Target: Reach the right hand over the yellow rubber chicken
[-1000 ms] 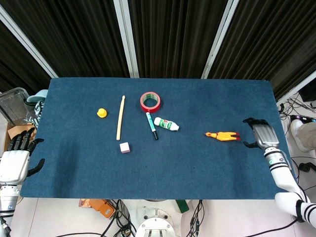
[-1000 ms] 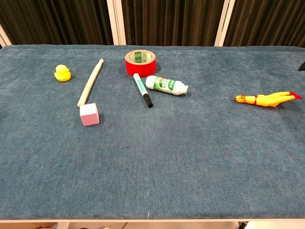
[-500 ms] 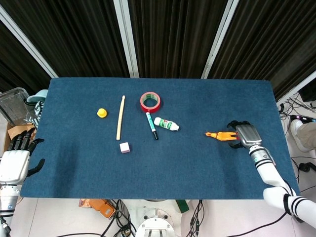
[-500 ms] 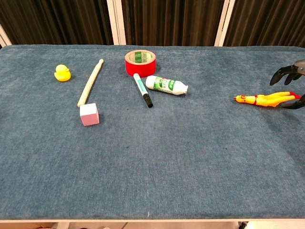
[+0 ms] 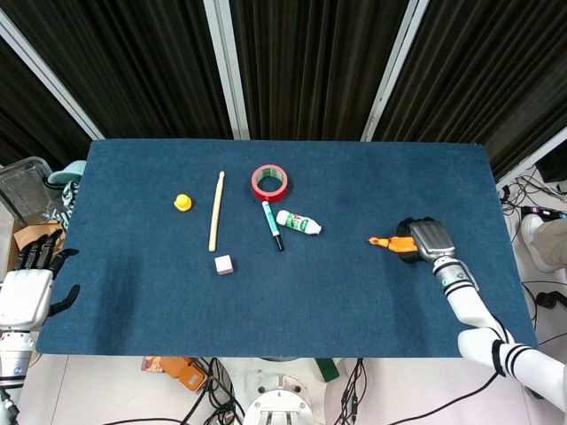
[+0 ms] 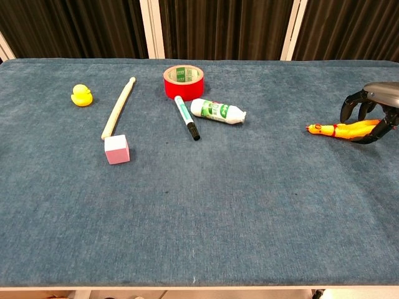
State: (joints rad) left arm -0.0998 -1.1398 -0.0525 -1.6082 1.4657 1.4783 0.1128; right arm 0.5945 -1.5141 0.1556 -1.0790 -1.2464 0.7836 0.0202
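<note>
The yellow rubber chicken point(image 5: 388, 242) point(image 6: 340, 130) lies flat on the blue table point(image 5: 266, 301), towards its right side, with its head pointing left. My right hand point(image 5: 425, 237) point(image 6: 373, 107) arches over the chicken's tail end, fingers spread and curved down on either side of it. Whether the fingertips touch the chicken is unclear. The chicken's head and front half stay uncovered. My left hand point(image 5: 27, 288) hangs beyond the table's left edge, fingers apart and holding nothing.
Left of centre lie a red tape roll point(image 6: 184, 78), a green marker point(image 6: 187, 117), a white bottle point(image 6: 217, 111), a wooden stick point(image 6: 118, 108), a pink cube point(image 6: 116, 149) and a small yellow duck point(image 6: 81, 95). The table's right edge is close behind my right hand.
My right hand has moved left from beside the table's right edge and now covers the chicken's tail. The chicken and the left hand have not moved.
</note>
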